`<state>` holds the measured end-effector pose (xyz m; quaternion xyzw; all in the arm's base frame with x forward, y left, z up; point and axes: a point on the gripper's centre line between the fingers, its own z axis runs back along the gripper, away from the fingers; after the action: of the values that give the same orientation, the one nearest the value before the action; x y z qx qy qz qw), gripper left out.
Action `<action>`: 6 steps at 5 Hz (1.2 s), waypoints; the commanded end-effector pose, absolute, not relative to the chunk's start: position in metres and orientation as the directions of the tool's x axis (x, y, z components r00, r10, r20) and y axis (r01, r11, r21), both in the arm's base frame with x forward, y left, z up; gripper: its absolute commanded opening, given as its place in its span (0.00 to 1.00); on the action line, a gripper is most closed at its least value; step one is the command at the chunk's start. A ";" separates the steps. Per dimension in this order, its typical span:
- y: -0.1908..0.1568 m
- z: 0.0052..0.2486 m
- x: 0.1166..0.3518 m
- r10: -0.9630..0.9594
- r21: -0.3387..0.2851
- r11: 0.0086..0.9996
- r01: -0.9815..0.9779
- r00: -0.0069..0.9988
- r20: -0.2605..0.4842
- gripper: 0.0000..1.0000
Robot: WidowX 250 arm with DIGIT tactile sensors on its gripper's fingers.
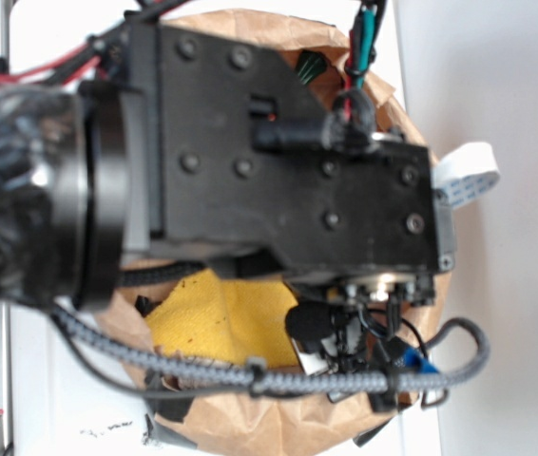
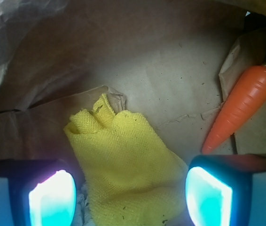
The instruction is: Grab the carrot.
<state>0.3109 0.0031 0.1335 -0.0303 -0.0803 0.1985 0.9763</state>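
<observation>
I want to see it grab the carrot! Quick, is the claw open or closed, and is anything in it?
Gripper: open, holding nothing; yellow cloth below it, carrot off to the side.

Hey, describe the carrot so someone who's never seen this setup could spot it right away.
Look in the brown paper bag, on its floor. In the wrist view, right of the yellow cloth, near the bag's right wall, lies the carrot. It is the only orange, glossy, tapered thing there, with a dark green stem at its upper end.

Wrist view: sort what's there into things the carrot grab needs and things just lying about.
For the job:
carrot, at right on the paper
gripper, jaws apart, over the cloth

Lying about:
yellow cloth
brown paper lining the floor
</observation>
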 end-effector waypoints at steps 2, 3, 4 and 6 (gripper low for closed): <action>0.059 0.118 0.302 0.449 -0.090 0.890 -0.446 0.829 0.333 1.00; 0.069 0.091 0.316 0.487 -0.074 0.868 -0.491 0.812 0.321 1.00; 0.079 0.077 0.340 0.532 -0.079 0.840 -0.537 0.787 0.311 1.00; 0.082 0.053 0.343 0.507 -0.047 0.854 -0.518 0.811 0.292 0.00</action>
<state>0.3438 0.0669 0.0383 0.0166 -0.1309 0.2587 0.9569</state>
